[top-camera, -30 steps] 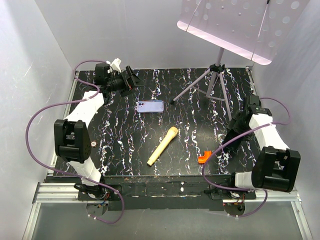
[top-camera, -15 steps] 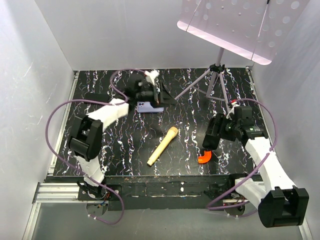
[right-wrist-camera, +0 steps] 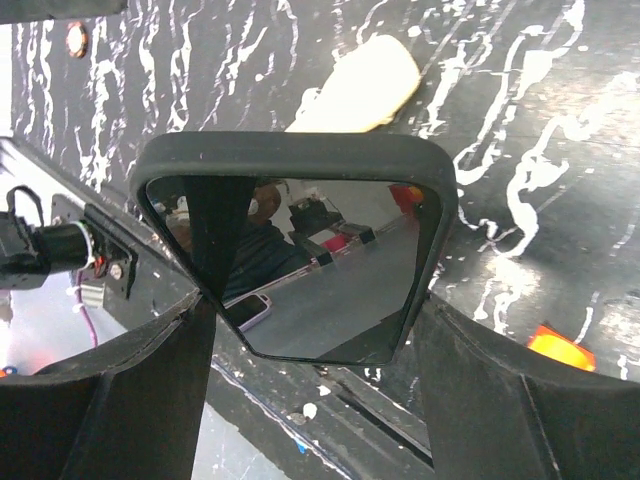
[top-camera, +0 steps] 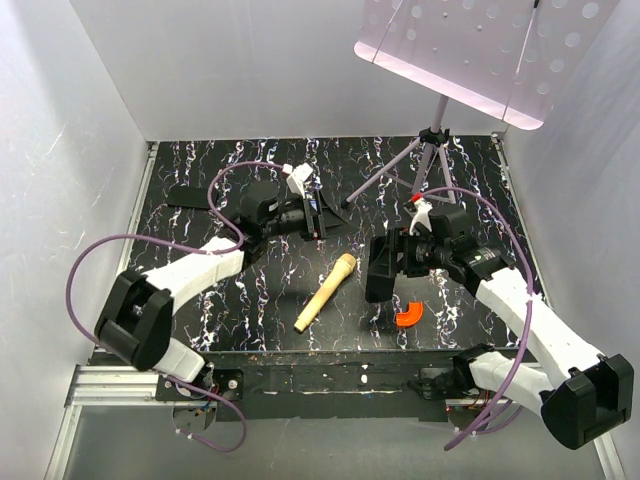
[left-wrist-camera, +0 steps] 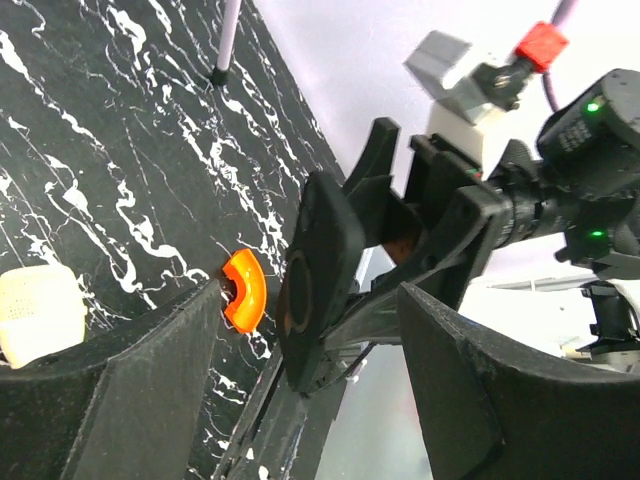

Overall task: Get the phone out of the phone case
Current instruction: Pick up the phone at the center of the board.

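Right arm has swung in to mid-table; left arm now covers the spot where the phone case lay, case hidden. Right hand (top-camera: 390, 263) pinches the phone (right-wrist-camera: 300, 270) clear of the table (top-camera: 250, 290), no lavender on it. Left hand (left-wrist-camera: 308, 295) spread, empty. Extraction isn't confirmed yet.

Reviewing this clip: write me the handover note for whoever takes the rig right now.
Right gripper: shut on the phone, held on edge above the table.
Left gripper: open, empty, facing the phone.
Phone case: not visible in any view; locate it.
Not confirmed: the phone shows no lavender shell, but its black rim may be a case.
Left: confirm that, then set the phone down.
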